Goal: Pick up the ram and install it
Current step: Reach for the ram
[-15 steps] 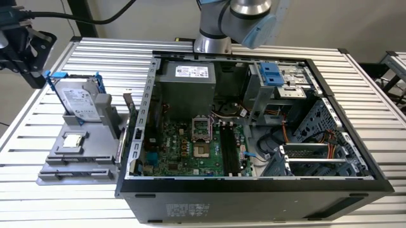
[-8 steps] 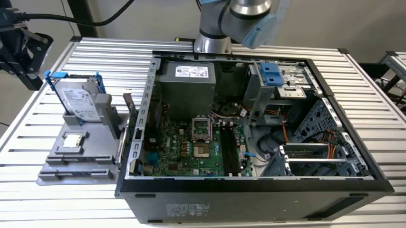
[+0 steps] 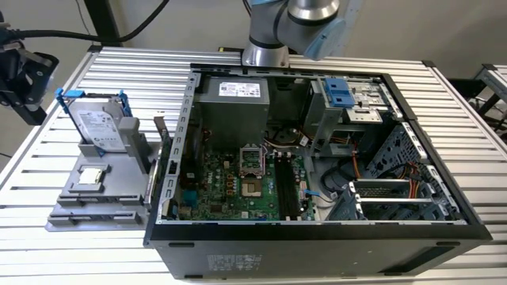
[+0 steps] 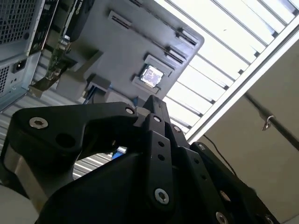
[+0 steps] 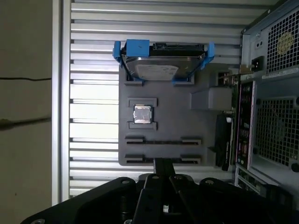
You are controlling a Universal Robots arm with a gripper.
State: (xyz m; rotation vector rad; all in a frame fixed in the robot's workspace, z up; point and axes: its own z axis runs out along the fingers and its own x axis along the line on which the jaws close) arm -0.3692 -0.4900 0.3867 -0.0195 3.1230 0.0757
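- Partly obscured: the ram. A dark strip sits among the long black slots point(image 3: 288, 187) beside the processor socket, but whether it is the ram cannot be told.
- Gripper point(image 5: 161, 164): black jointed links with bright screw heads, its body cut off in both wrist views. The fingertips are pressed together. It hangs high over the tray, well apart from the case.
- Arm point(image 3: 305, 24): grey and pale blue, cropped in the exterior view.
- Table point(image 3: 119, 65): ribbed pale aluminium slats, with a plain beige surface beyond its edge.
- Tray point(image 5: 177, 121): grey moulded block. It carries a hard drive point(image 5: 159, 67) standing on edge in a blue bracket, and a square silver processor chip point(image 5: 143, 114).
- Computer case point(image 3: 317, 249): dark metal, side open, touching the tray. Inside are a green motherboard point(image 3: 230, 190) and perforated panels.
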